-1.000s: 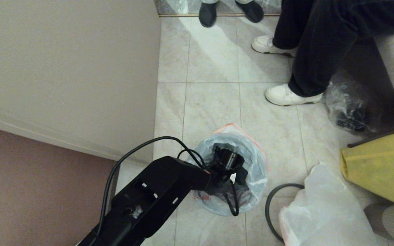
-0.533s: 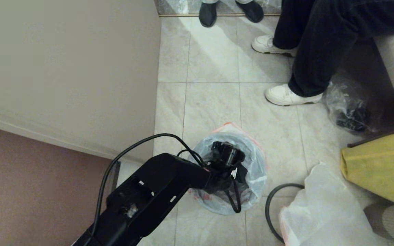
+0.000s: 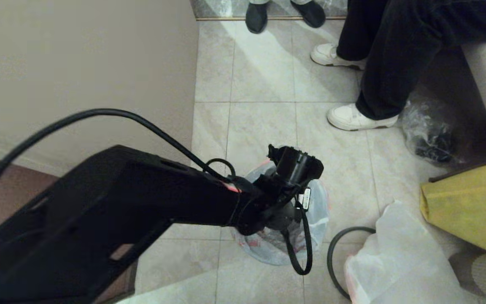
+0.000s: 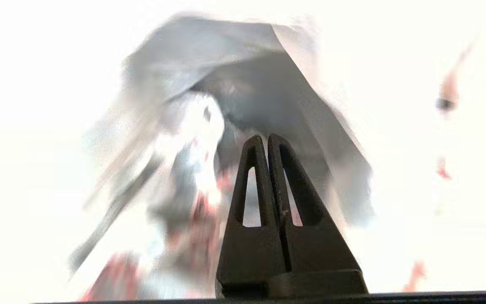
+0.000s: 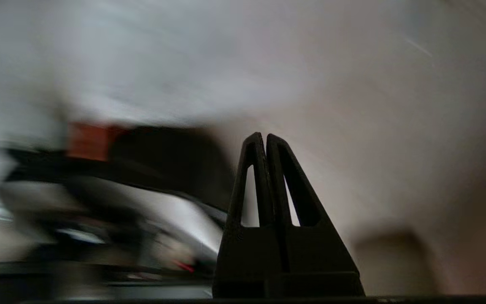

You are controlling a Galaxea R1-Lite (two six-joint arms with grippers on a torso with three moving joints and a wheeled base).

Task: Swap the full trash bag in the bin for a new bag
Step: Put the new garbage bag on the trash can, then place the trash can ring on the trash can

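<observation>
Left hand [image 4: 267, 137] has fingers pressed together, holding nothing you can make out; it sits over the bin's mouth with the new bag [image 3: 317, 211] directly below, lining the bin on the floor. Full trash bag [image 3: 399, 261] lies on the floor off toward the right arm's side. Right hand [image 5: 266, 136] is pinched closed too, empty, away from both. Left hand's nearer the liner.

L arm [image 3: 150, 211] over lined bin [image 3: 317, 211]
</observation>
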